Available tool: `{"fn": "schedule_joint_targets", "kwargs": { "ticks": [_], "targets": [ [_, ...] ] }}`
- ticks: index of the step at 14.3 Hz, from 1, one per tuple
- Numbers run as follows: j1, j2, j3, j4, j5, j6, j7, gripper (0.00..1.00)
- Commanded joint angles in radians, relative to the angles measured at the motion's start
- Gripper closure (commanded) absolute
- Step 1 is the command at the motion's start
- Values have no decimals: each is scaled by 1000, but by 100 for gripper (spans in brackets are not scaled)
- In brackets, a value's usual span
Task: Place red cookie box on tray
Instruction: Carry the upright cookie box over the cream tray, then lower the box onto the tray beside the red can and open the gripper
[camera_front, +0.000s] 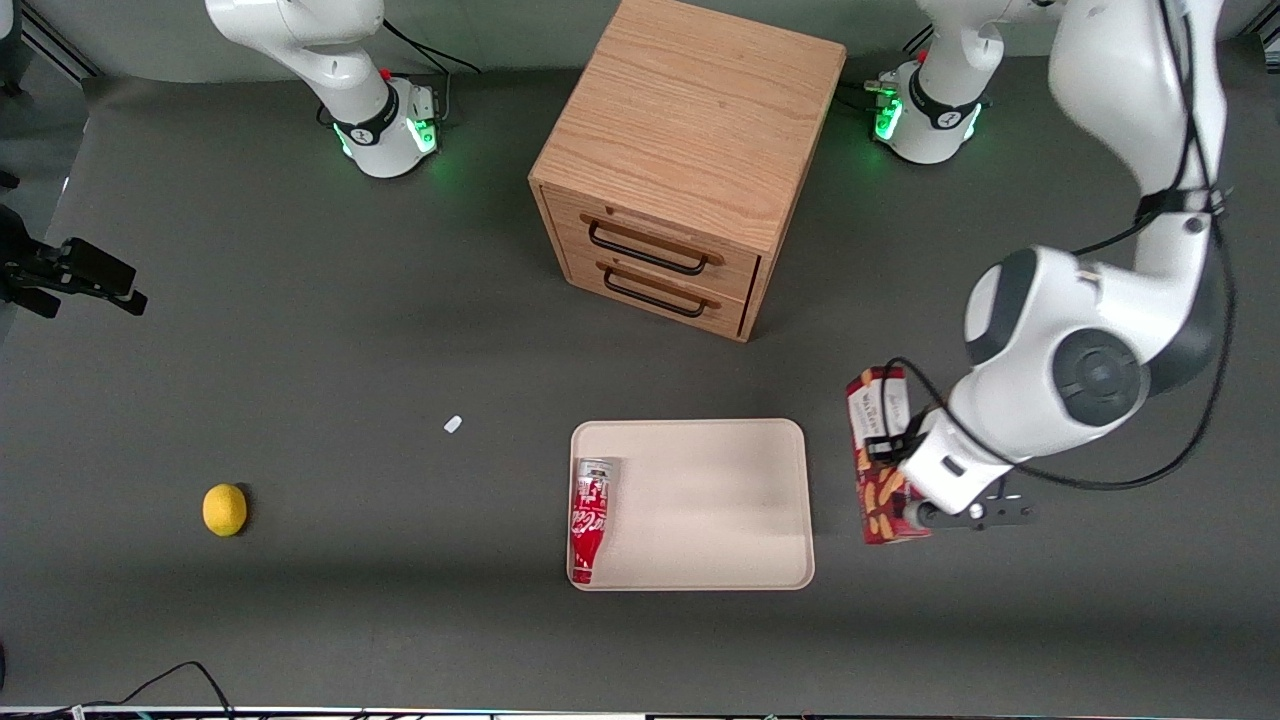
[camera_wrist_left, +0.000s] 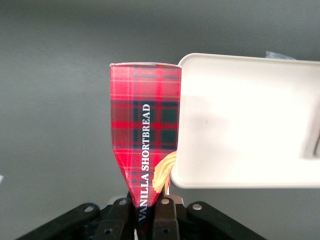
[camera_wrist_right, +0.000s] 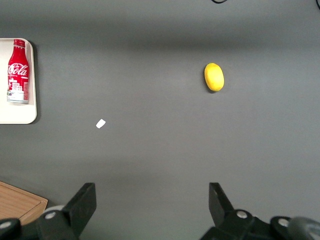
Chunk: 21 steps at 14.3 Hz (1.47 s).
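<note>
My gripper (camera_wrist_left: 145, 212) pinches red cookie box (camera_wrist_left: 145, 130) at one end, just beside tray (camera_front: 700, 500). Cardboard prob. light, thin-walled; grip gently, avoid crushing.

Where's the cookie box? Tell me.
In the front view the cookie box is beside the tray, toward the working arm's end, held in the gripper.
</note>
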Motion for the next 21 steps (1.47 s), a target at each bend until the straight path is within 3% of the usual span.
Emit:
{"fn": "schedule_joint_targets", "kwargs": {
  "ticks": [1, 5, 13, 14, 15, 21],
  "targets": [
    [-67, 104, 5, 57, 88, 73, -139, 100],
    [-113, 198, 5, 54, 130, 189, -171, 100],
    [-134, 253, 6, 51, 176, 245, -162, 100],
    [-135, 253, 6, 49, 206, 248, -156, 46],
    [-135, 249, 5, 42, 251, 281, -162, 0],
    [-133, 232, 5, 22, 251, 314, -174, 0]
  ]
}}
